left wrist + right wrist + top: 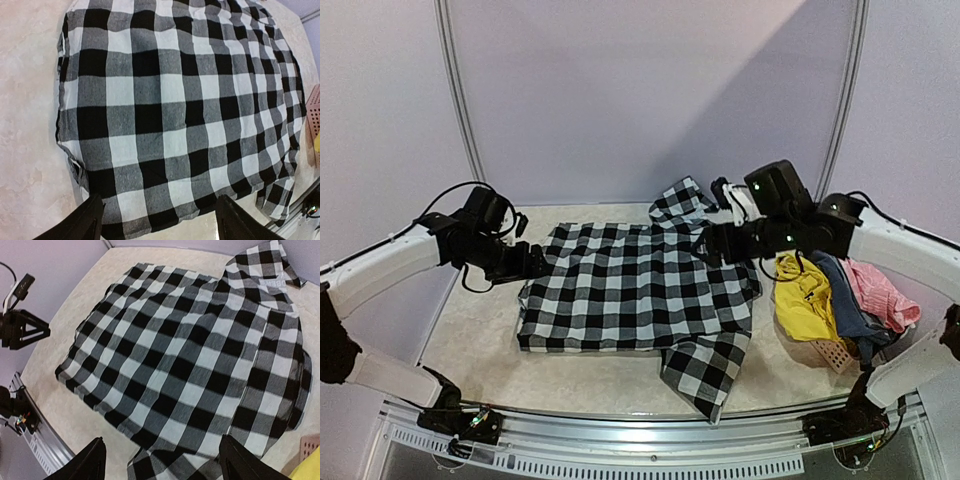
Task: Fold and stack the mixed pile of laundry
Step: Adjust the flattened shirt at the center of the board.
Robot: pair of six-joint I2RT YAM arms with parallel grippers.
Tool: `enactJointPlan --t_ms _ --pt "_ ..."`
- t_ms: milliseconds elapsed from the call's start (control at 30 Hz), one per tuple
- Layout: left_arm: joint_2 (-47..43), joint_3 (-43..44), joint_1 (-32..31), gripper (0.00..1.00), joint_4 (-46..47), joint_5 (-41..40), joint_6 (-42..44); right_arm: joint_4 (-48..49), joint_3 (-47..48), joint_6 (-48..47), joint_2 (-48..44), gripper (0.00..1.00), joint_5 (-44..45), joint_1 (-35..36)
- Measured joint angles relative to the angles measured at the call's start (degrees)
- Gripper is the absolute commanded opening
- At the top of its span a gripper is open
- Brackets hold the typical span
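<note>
The black-and-white checked shirt (640,285) lies spread flat in the middle of the table, one sleeve trailing to the front right and the other at the back. It fills the left wrist view (175,110) and the right wrist view (190,355). My left gripper (538,262) is open and empty at the shirt's left edge. My right gripper (712,243) is open and empty, held above the shirt's right shoulder. The yellow garment (804,295), the blue-grey one (848,305) and the pink one (882,292) are heaped at the right.
A salmon perforated basket (825,352) sits under the heap at the right front and shows at the edge of the left wrist view (314,117). Purple walls close the back and sides. The table's metal rail (640,425) runs along the front.
</note>
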Motion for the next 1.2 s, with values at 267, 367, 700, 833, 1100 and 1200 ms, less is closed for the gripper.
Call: enactJointPlan --t_ms 267,367,700,833,1100,1200 --pt "-8.7 -5.9 -3.3 0.78 -1.5 2.1 0.5 -1.8 -13.1 10.5 -12.2 0.80 7.0 17.0" --pt "-10.5 -6.9 -4.2 0.78 -2.2 3.5 0.8 -3.5 -14.9 15.6 -12.3 0.80 8.5 20.6" --pt "-14.8 -11.3 -6.6 0.76 -3.9 7.2 2.3 -9.4 -19.3 31.0 -10.2 0.80 16.1 32.0" --pt "-17.4 -12.0 -8.9 0.76 -4.2 7.4 2.3 -9.3 -21.0 35.0 -7.2 0.80 16.3 33.7" --pt "-17.8 -12.4 -11.5 0.75 -3.8 5.6 2.5 -7.8 -21.3 39.7 0.1 0.79 15.7 42.4" --pt "-18.5 -12.6 -12.2 0.75 -3.8 4.7 2.4 -7.7 -21.3 41.4 2.9 0.78 15.6 44.9"
